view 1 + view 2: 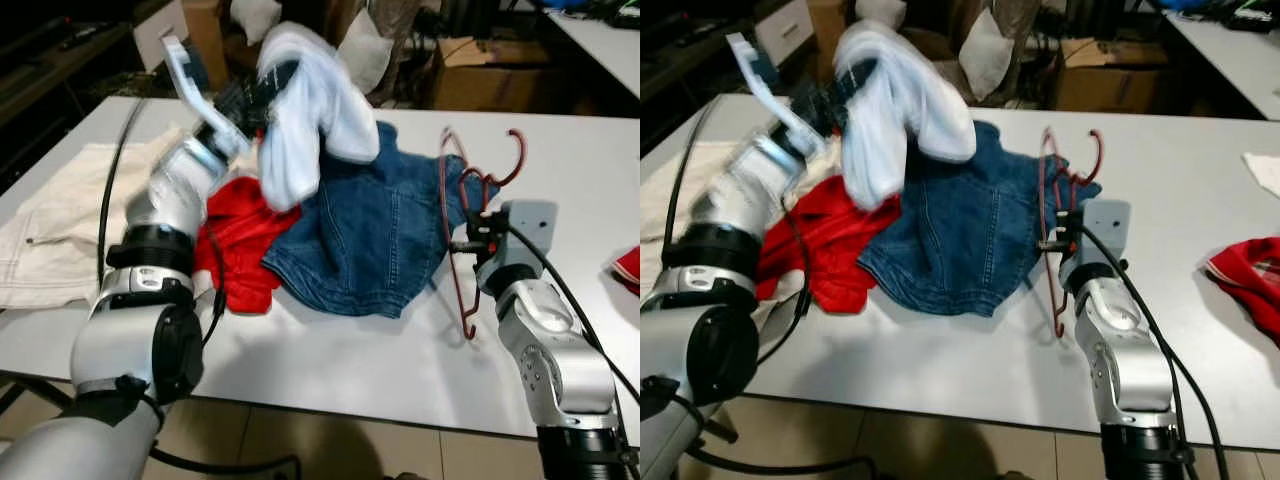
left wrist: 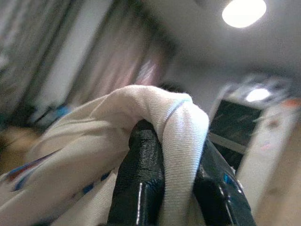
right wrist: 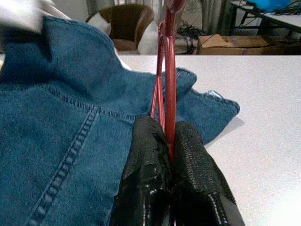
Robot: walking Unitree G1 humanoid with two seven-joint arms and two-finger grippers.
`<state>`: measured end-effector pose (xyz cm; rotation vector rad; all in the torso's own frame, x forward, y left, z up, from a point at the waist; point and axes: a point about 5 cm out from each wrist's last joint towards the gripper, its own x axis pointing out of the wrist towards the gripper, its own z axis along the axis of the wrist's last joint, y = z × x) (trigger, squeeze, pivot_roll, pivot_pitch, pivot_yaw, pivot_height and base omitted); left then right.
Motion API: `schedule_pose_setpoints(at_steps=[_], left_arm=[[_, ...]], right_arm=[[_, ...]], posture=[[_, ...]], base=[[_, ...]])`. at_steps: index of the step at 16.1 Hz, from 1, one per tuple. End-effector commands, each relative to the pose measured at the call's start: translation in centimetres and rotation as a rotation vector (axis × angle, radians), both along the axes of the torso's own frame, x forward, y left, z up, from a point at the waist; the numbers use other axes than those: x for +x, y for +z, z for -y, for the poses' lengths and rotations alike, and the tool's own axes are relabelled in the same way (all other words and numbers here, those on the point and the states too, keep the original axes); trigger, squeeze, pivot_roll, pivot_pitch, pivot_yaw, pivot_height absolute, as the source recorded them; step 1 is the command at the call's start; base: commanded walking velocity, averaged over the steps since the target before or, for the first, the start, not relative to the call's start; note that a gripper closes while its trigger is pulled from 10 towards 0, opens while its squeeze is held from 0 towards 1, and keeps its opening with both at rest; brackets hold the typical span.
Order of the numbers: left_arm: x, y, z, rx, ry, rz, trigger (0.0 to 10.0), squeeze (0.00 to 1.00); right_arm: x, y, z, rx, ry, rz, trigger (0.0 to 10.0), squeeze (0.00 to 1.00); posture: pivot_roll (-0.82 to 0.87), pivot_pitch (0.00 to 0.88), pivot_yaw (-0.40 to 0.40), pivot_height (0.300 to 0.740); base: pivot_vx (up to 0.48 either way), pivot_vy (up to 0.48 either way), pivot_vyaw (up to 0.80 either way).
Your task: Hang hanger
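Silver jointed arms with black collars, trailing black cables, textured black jaws.

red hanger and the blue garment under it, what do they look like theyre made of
The red hanger looks like thin wire, probably metal with a glossy red coating: slim bent rods and a small hook, pinched in the right gripper. The blue garment looks like denim: a mid-blue, matte, twill-like weave with raised double-stitched seams visible in the right wrist view.
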<state>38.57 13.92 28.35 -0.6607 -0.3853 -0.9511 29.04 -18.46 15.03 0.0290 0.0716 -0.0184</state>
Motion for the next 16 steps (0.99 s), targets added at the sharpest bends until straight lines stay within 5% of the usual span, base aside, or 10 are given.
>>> schedule_pose_setpoints(at_steps=[1, 3, 4, 11, 16], left_arm=[[-0.6, 1.6, -0.3, -0.039, -0.024, 0.068, 0.0, 0.0], [-0.8, -0.4, -0.5, 0.11, 0.13, 0.024, 0.0, 0.0], [-0.7, -3.0, -1.0, 0.23, 0.298, -0.069, 10.0, 0.0], [-3.9, -5.8, -1.5, 0.347, 0.539, -0.113, 10.0, 0.0], [-4.8, -6.5, -0.4, 0.365, 0.606, -0.147, 10.0, 0.0]], right_arm=[[-0.1, 0.8, 0.1, 0.007, -0.012, 0.047, 10.0, 0.0], [-0.5, 1.9, -0.4, 0.047, -0.009, 0.112, 10.0, 0.0], [-0.8, 2.5, -0.8, 0.031, 0.009, 0.153, 10.0, 0.0], [-0.4, 4.0, -1.0, 0.02, 0.01, 0.21, 10.0, 0.0], [0.3, 4.4, -0.7, -0.029, 0.044, 0.186, 10.0, 0.0]], posture=[[-0.08, 0.0, 0.088, 0.74], [-0.09, 0.0, 0.096, 0.74], [-0.09, 0.0, 0.096, 0.74], [-0.07, 0.0, 0.051, 0.74], [-0.06, 0.0, 0.017, 0.74]], base=[[0.0, 0.0, 0.0], [0.0, 0.0, 0.0], [0.0, 0.0, 0.0], [0.0, 0.0, -0.46], [0.0, -0.399, 0.0]])
